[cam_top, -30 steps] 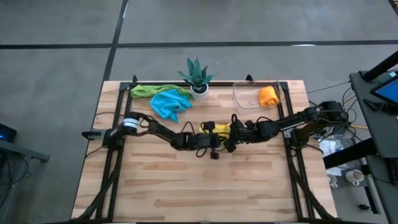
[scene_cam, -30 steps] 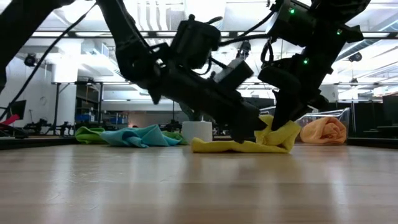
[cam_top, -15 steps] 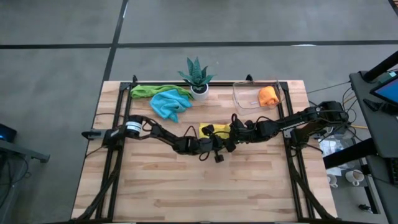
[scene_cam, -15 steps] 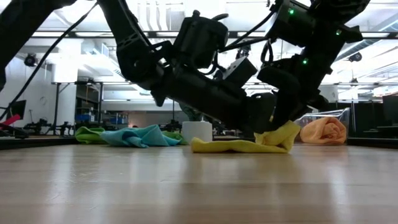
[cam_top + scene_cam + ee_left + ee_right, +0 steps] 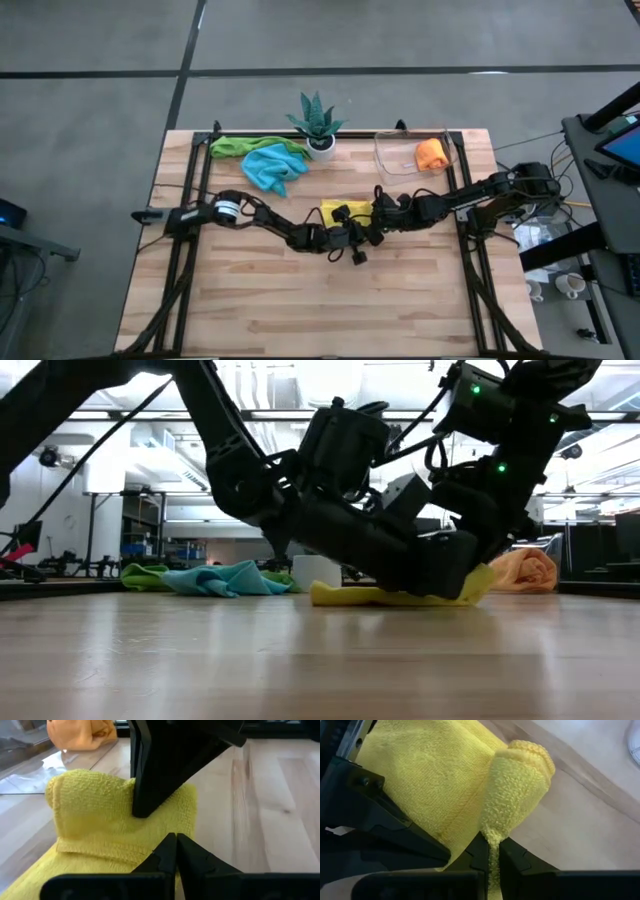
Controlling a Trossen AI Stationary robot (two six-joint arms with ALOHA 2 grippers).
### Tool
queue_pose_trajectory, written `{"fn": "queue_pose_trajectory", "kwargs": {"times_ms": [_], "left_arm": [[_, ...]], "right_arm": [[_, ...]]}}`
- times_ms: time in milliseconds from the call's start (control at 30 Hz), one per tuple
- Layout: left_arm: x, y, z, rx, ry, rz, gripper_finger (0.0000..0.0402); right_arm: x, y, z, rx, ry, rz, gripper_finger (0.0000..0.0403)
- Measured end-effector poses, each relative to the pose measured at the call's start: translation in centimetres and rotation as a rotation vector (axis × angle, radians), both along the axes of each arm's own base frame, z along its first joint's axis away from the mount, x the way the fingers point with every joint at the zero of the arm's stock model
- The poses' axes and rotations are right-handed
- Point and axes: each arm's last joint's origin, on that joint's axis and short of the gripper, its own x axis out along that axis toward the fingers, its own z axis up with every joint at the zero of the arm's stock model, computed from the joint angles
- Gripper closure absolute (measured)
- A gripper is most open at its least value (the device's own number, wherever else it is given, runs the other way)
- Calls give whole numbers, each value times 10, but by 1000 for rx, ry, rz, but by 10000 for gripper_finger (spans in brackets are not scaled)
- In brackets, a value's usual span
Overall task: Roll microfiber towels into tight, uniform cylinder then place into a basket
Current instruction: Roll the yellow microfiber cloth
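Note:
The yellow towel (image 5: pixel 343 211) lies near the table's middle, folded in several layers. My left gripper (image 5: pixel 175 840) is shut, with its tips at the towel's right end. My right gripper (image 5: pixel 492 842) stands on that same end, shut on a pinched ridge of cloth. In the left wrist view its dark fingers (image 5: pixel 150 780) come down onto the towel. An orange towel (image 5: pixel 431 153) sits in the clear basket (image 5: pixel 392 152) at the far right. The green towel (image 5: pixel 238 146) and the blue towel (image 5: pixel 275 166) lie crumpled at the far left. My left gripper lays its shut fingertips against the towel's folded edge (image 5: pixel 145 852), coming in low from the table's left. I cannot tell whether any layer is caught between them. The towel lies flat on the table beneath them (image 5: pixel 400 597). My right gripper pinches a raised fold (image 5: pixel 496 822) at the yellow towel's right end between its two fingers. It comes from above, slanting in from the table's right. The cloth bunches up at the fingers, and the rest of the towel lies on the table.
A spiky green plant in a white pot (image 5: pixel 318 128) stands at the far edge between the loose towels and the basket. Black frame rails (image 5: pixel 183 270) run along the table's left and right sides. The near half of the wooden table (image 5: pixel 330 310) is bare.
My left gripper has gone toward the table's right edge and down, rolling about its own axis, and now lies low over the yellow towel. The towel's right end, which stood raised, now sits lower and flatter. My right gripper has kept its hold.

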Motion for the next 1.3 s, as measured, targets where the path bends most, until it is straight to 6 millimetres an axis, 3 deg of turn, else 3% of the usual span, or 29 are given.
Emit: {"fn": "queue_pose_trajectory", "kwargs": {"times_ms": [467, 667, 900, 1100, 1200, 1300], "left_arm": [[-5, -1, 8, 43, 8, -27, 402], [-9, -15, 2, 93, 44, -17, 401], [-33, -35, 0, 103, -141, 158, 401], [-55, -72, 10, 51, -321, 261, 401], [-53, -79, 18, 31, -361, 297, 401], [-41, -70, 23, -52, -423, 339, 401]], "right_arm": [[-1, 0, 13, 2, -64, 15, 390], [2, 1, 18, 24, -110, 22, 390], [2, 1, 18, 24, -105, 31, 390], [3, 1, 18, 24, -113, 32, 390], [3, 1, 18, 30, -120, 22, 390], [4, 1, 18, 34, -137, 17, 390]]}}
